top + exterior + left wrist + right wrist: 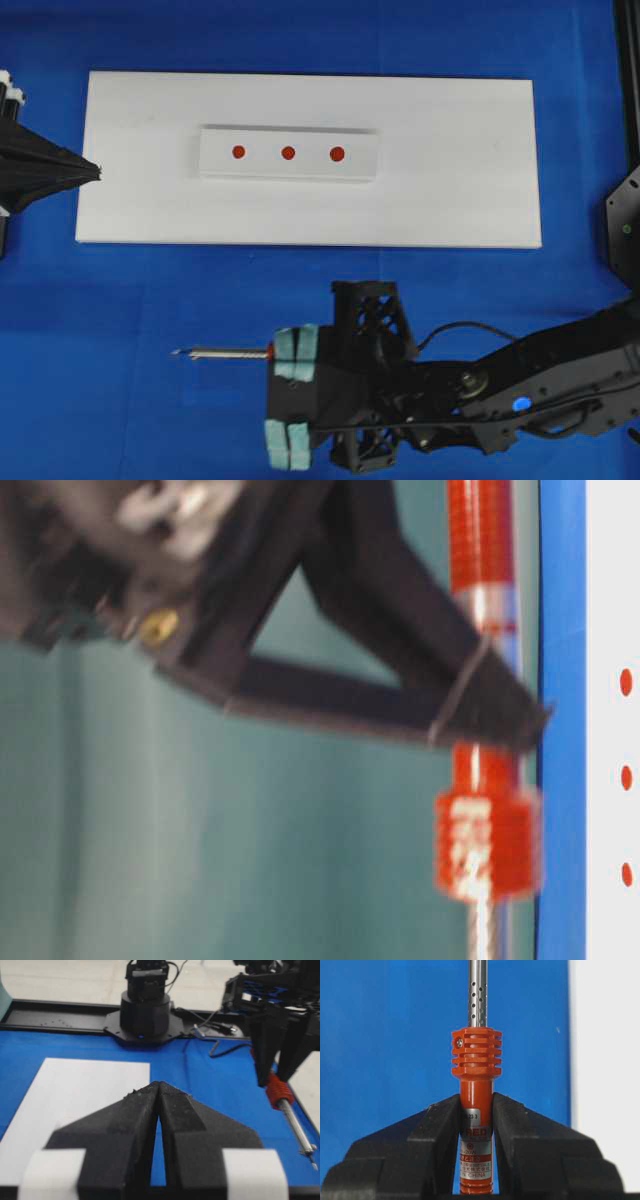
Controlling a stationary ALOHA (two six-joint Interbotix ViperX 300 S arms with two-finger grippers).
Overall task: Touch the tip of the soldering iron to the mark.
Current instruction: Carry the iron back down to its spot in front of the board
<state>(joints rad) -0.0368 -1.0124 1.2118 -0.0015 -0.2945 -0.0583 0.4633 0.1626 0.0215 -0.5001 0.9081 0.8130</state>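
Progress: the iron [225, 352] was already in hand and lifted, but its tip [178, 352] had not reached any mark; it sat over the blue counter [120, 330], well apart from the white board [450, 180] on the far side.
Left to do: by the look of it, carry the tip across to the board, lower it, and set it on a red mark [288, 153].
Marks: three red dots lay in a row on a raised white strip [355, 165] near the board's middle; which one was meant could not be told.
Right pincer [476, 1125]: closed on the iron's orange handle, just behind the ribbed collar [476, 1052].
Left pincer [159, 1095]: jaws pressed together, holding nothing, at the board's left edge.
Iron's place: near side of the scene, lying roughly level, tip pointing left.
Iron's look: slim orange-red handle with a printed label, ribbed collar, thin silver shaft [478, 995] pierced with small holes, fine point; a black cord [450, 330] trailed off behind the right arm.
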